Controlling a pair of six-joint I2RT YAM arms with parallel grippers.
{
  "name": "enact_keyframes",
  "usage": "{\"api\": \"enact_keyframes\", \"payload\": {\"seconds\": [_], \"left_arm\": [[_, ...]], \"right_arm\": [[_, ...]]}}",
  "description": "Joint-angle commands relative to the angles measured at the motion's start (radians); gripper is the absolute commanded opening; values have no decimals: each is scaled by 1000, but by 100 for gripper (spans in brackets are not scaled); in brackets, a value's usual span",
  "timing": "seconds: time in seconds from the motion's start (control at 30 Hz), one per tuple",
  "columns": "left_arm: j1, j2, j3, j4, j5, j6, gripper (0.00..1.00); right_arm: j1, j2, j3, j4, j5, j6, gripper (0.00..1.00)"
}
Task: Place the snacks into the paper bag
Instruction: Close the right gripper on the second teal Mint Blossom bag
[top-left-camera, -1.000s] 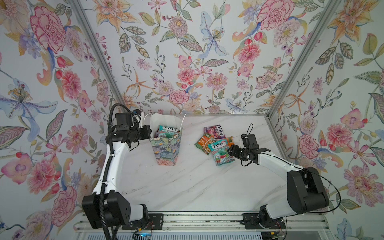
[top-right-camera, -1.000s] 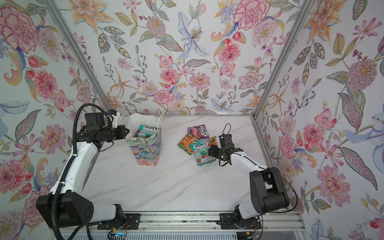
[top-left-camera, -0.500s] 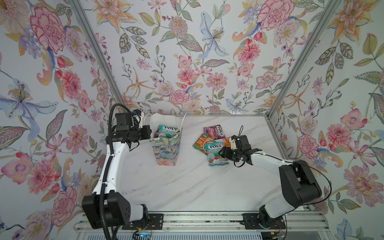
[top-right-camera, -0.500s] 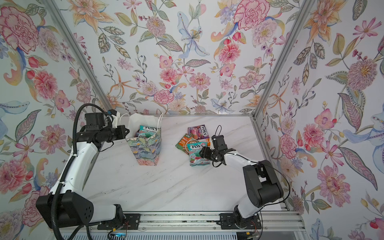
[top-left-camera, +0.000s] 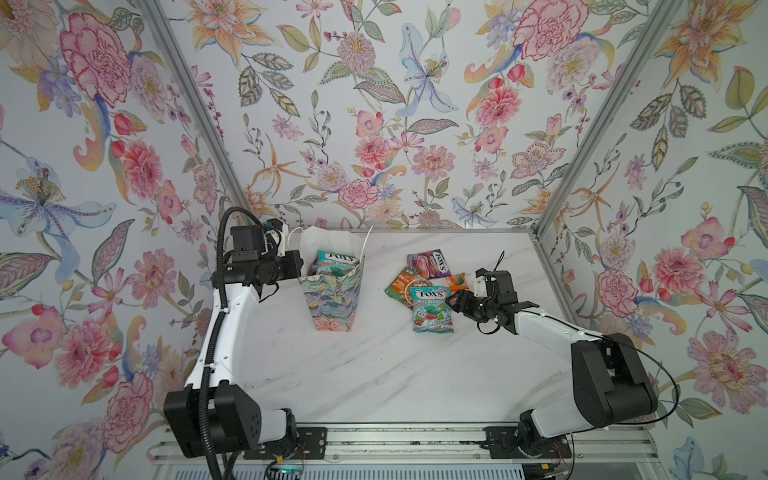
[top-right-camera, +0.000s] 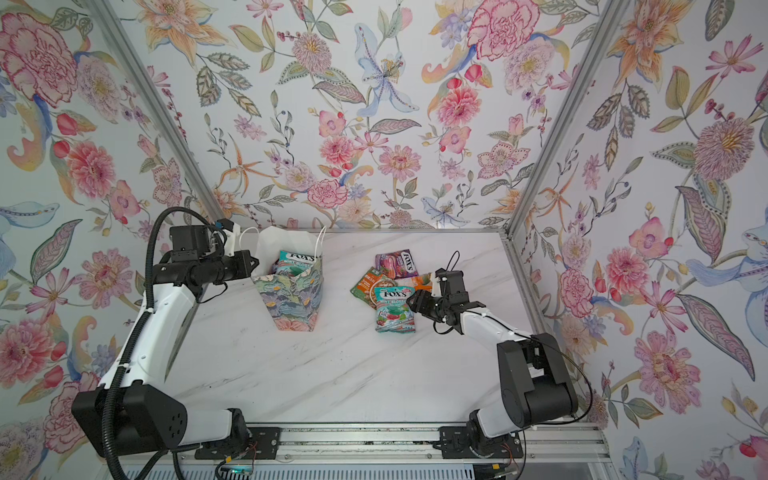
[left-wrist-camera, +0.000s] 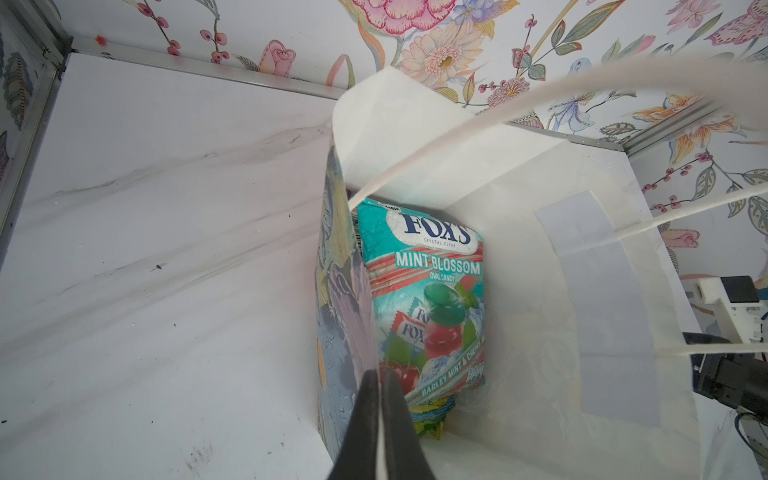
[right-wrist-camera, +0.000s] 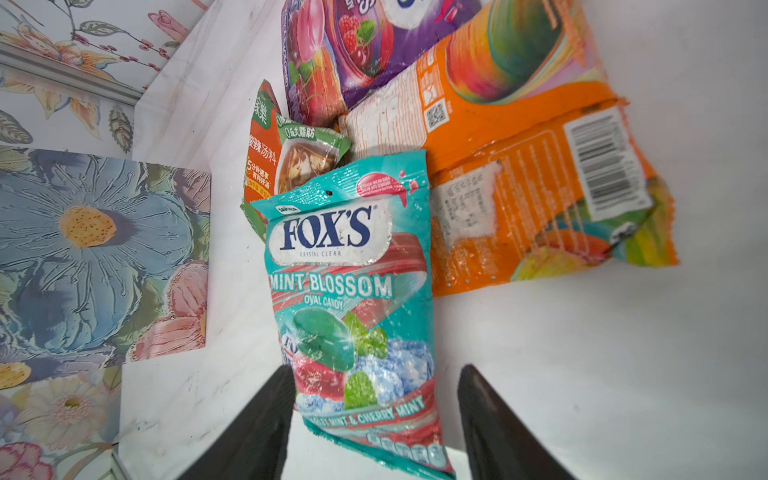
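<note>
Bag (top-left-camera: 332, 305) upright on table (top-left-camera: 374, 374); I see left gripper (left-wrist-camera: 379, 376) pinched on its wall, one mint packet (left-wrist-camera: 428, 291) inside; right gripper (right-wrist-camera: 376, 374) wide, straddling second mint packet (right-wrist-camera: 345, 266) beside orange pouch (right-wrist-camera: 519, 187).

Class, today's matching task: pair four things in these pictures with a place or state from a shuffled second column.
1 left hand
2 right hand
3 purple packet
4 paper bag

a upright, holding the bagged teal packet
b open, astride the loose teal packet
c flat, behind the loose teal packet
d shut on the paper bag's rim

Pairs: 1-d, 2-b, 3-c, 4-a
</note>
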Motion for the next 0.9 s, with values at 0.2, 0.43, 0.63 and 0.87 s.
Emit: {"api": "enact_keyframes", "payload": {"seconds": [0.2,0.43,0.63,0.87], "left_arm": [[-6,-7,-4,-2,6,3,2],[-6,-9,-5,-8,-1,8,3],[-7,-7,-3,-7,-1,8,3],[-6,-7,-8,-5,1,8,3]], "right_arm": [[-28,143,-62,206,-158,87,65],[-28,213,-77,338,-222,147,62],[-29,237,-88,429,-256,204,46],[-28,168,-87,411,-255,206,8]]}}
